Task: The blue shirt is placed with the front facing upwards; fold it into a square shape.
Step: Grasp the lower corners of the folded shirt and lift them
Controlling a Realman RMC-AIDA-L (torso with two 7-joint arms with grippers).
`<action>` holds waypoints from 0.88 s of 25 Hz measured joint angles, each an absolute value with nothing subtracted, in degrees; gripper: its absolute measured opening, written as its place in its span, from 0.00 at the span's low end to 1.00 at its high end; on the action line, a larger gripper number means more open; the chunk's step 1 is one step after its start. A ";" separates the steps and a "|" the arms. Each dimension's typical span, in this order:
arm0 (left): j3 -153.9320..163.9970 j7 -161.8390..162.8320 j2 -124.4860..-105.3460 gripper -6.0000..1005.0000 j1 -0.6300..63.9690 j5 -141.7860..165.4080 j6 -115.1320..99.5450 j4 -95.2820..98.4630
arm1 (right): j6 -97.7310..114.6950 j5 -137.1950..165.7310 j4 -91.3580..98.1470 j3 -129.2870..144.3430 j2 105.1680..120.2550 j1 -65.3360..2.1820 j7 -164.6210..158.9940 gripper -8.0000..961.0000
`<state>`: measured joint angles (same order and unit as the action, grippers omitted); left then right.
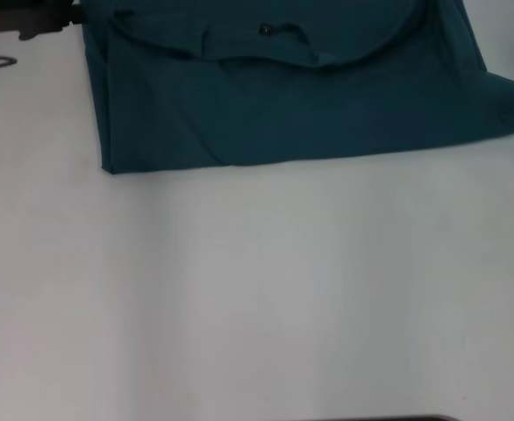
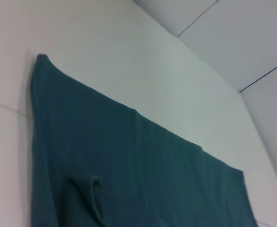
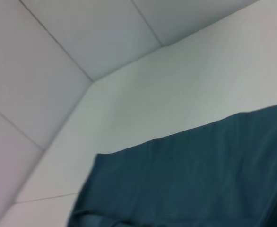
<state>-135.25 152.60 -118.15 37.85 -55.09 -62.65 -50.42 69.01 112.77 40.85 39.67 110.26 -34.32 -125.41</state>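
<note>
White table [image 1: 257,298] fills most of my head view, bare and pale, with tiled floor [image 3: 58,56] showing beyond its edge in both wrist views.

Item under inspection: the blue shirt [image 1: 292,114] lies at the far side of the table, well away from my body, already doubled into a wide flat band. Its near fold edge [image 1: 283,160] runs almost straight from left to right. The neck opening [image 1: 266,48] with a small dark label [image 1: 266,30] faces up on the top layer (no chest lettering is visible from here). The right end is bunched into a rounded lump [image 1: 511,110]; the left end is a cleaner corner [image 1: 108,167].

Judgement on the step in hand: the band is wider than it is deep, so a square would call for bringing one end across the other. To do it well I should first flatten that bunched right end, grip both layers at an end corner, and lay it over with edges matched to the near fold.

My claws: the left shows at the top left corner of my head view, the right in no view. Whether they stand apart or together, I cannot tell; nothing shows them holding or touching the shirt. Both wrist cameras look across it at a shallow angle.
</note>
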 joint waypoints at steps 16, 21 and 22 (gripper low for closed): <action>-137.06 144.95 -118.69 0.61 23.81 -67.04 -70.90 -44.20 | 84.83 105.54 40.06 31.74 111.86 -20.49 -113.58 0.74; -137.20 145.19 -118.97 0.61 24.62 -66.96 -70.83 -40.07 | 84.84 105.56 40.06 31.72 111.88 -20.62 -113.54 0.74; -137.03 144.77 -119.00 0.61 24.90 -66.83 -70.58 -39.58 | 84.83 105.56 40.06 31.70 111.88 -20.66 -113.54 0.74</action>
